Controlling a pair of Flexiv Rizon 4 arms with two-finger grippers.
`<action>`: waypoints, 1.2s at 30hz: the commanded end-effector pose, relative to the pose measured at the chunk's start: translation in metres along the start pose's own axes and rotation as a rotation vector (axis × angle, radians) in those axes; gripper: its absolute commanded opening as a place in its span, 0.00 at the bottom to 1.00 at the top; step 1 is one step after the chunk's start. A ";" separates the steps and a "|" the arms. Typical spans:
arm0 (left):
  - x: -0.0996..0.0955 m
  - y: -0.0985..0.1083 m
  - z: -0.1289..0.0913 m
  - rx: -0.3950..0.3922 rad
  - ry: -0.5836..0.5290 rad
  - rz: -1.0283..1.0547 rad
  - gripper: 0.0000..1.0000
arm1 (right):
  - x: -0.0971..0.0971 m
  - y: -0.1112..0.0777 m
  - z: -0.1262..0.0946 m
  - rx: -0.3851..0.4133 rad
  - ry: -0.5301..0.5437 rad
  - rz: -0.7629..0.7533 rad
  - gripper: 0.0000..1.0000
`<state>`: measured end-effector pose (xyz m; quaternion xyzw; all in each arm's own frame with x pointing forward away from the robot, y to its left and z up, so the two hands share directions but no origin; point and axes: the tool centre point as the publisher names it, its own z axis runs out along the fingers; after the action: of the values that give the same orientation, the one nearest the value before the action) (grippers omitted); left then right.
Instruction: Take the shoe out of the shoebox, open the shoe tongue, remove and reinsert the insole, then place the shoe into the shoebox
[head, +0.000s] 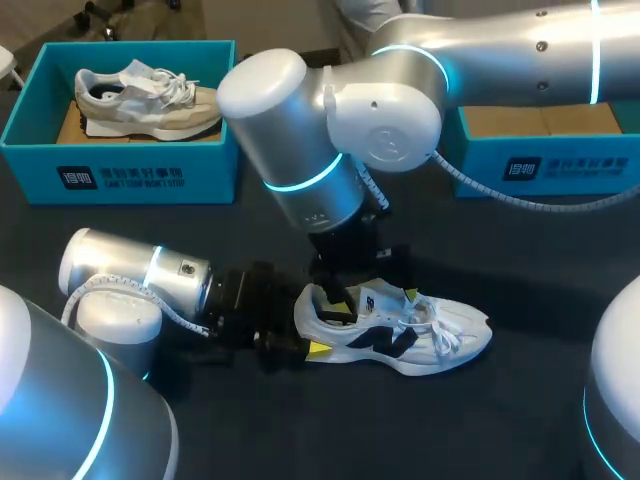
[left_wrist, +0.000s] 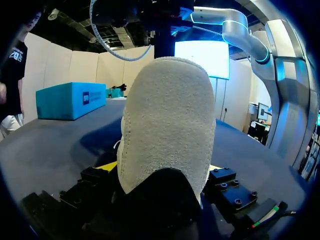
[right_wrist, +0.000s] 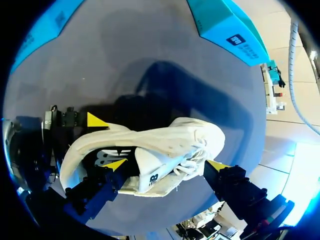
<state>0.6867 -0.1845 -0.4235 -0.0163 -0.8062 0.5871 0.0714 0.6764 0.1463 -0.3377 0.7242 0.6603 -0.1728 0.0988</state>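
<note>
Tabletop (head: 560, 400): dark, matte.

Right arm (head: 300, 150): enters from the right edge, crosses the middle and angles down over the white shoe.

Left arm (head: 130, 275): lies low along the near left part of the tabletop, pointing toward the right edge.

Left shoebox (head: 120, 175): teal, open, at the far left corner; holds a beige shoe (head: 150, 98) upright on its sole.

Right shoebox (head: 560, 165): teal, at the far edge toward the right corner, partly hidden behind the right arm.

White shoe (head: 420, 335): black side marking, upright on its sole near the middle of the tabletop, heel toward the left edge, toe toward the right edge; outside both boxes.

Left gripper (head: 312, 325): jaws closed against the two sides of the white shoe's heel, gripping it.

Right gripper (right_wrist: 166, 165): above the shoe's mouth, jaws spread wide, gripping nothing; one tip inside the collar, the other beside the laces (head: 440, 325), the tongue (right_wrist: 152, 172) between them.
</note>
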 end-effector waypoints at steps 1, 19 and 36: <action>-0.001 0.001 0.001 -0.002 0.000 -0.001 0.00 | 0.002 -0.005 0.001 -0.002 -0.013 0.104 1.00; -0.001 0.001 0.001 -0.002 0.000 -0.001 0.00 | -0.015 -0.013 0.009 -0.016 0.016 0.094 1.00; -0.001 0.001 0.001 -0.002 0.000 -0.001 0.00 | -0.048 -0.001 0.005 0.001 0.055 0.088 1.00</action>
<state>0.6867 -0.1845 -0.4235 -0.0163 -0.8062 0.5871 0.0714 0.6734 0.1072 -0.3306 0.7498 0.6358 -0.1586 0.0915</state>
